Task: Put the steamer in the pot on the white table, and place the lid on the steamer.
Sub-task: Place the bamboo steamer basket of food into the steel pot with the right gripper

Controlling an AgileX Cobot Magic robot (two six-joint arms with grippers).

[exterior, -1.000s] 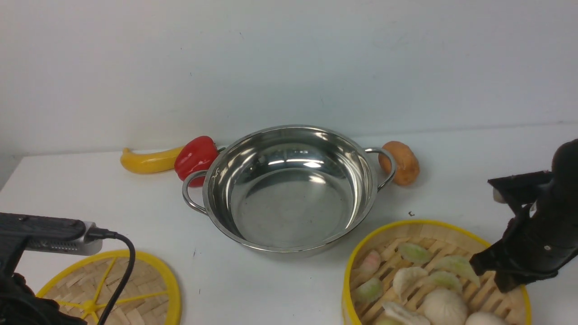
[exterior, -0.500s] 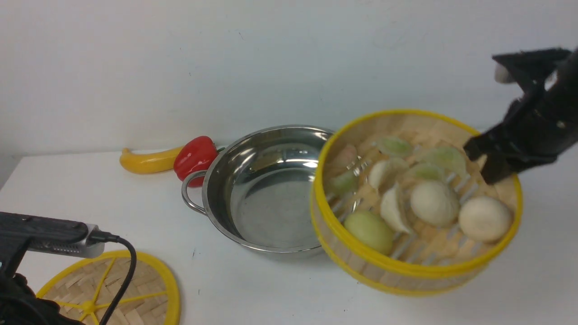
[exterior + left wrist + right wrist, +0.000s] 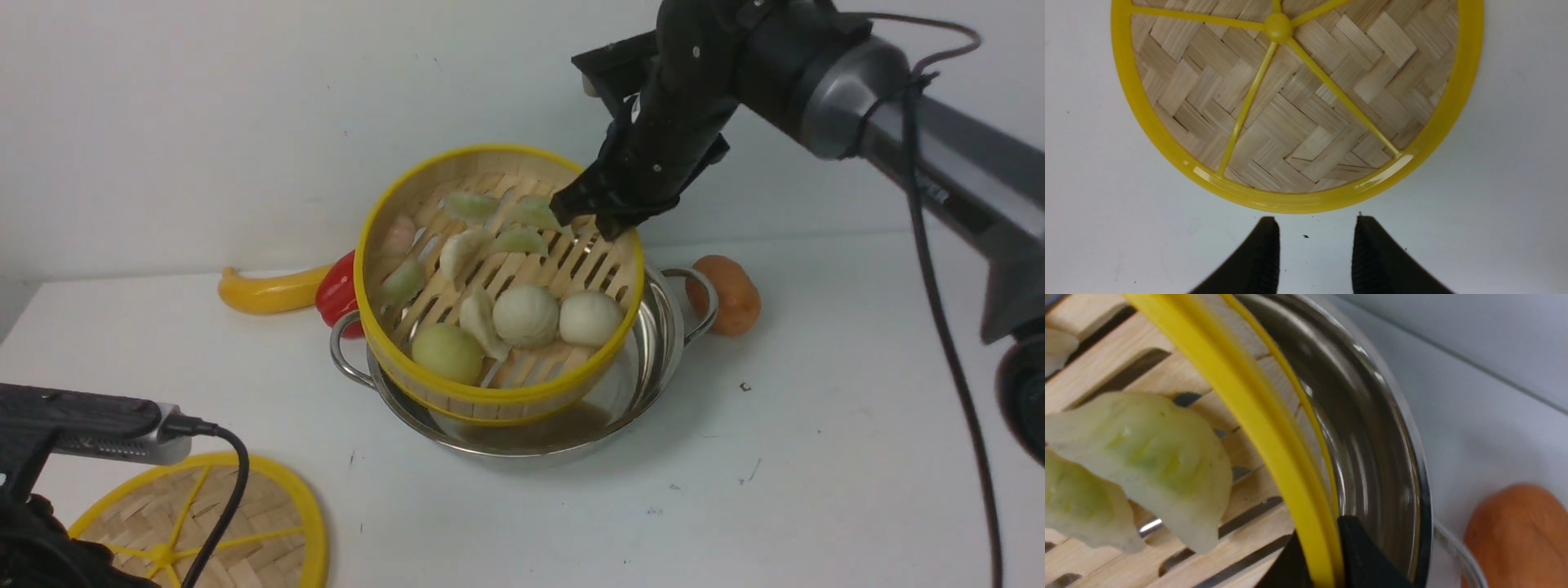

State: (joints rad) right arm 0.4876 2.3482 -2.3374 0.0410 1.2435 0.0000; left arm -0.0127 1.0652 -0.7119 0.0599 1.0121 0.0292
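Jaws: right gripper (image 3: 600, 216) clamped on steamer (image 3: 490, 398) rim; left gripper (image 3: 1314, 253) parted, empty, just beside lid (image 3: 261, 531), lower left. Steamer hangs tilted over pot (image 3: 657, 343), centre frame. We fear buns (image 3: 526, 314) sliding out, or its base snagging the pot's edge.

White table (image 3: 816, 457), flat, with small dark specks; steel pot (image 3: 658, 335) stands near its middle; towards the back, yellow banana (image 3: 261, 292) and red pepper (image 3: 333, 296) left of the pot, potato (image 3: 729, 296) just beside its right handle; woven lid (image 3: 269, 523) lies flat, near left.
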